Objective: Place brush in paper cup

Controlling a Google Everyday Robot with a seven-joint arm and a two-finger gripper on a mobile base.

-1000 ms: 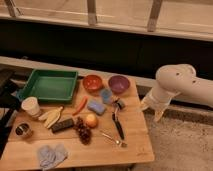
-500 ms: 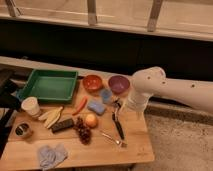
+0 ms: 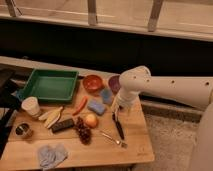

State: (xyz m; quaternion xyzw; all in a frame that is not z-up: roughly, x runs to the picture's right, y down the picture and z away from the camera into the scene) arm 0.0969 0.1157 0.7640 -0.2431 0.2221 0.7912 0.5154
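The brush (image 3: 119, 128), with a slim black handle, lies on the right part of the wooden table (image 3: 135, 150), pointing towards the front. The white paper cup (image 3: 31, 106) stands upright at the table's left edge, far from the brush. My white arm reaches in from the right. Its gripper (image 3: 118, 108) hangs well above the far end of the brush, in front of the purple bowl (image 3: 113, 83).
A green tray (image 3: 50, 85) and an orange bowl (image 3: 93, 82) stand at the back. Blue sponges (image 3: 96, 106), a red pepper (image 3: 81, 105), bananas (image 3: 50, 116), an apple (image 3: 90, 120), grapes (image 3: 83, 133), a metal utensil (image 3: 112, 138), a metal tin (image 3: 22, 131) and a grey cloth (image 3: 50, 154) lie around.
The arm has swung left from beyond the table's right edge, and the gripper now hangs over the brush's far end. The objects on the table have not moved.
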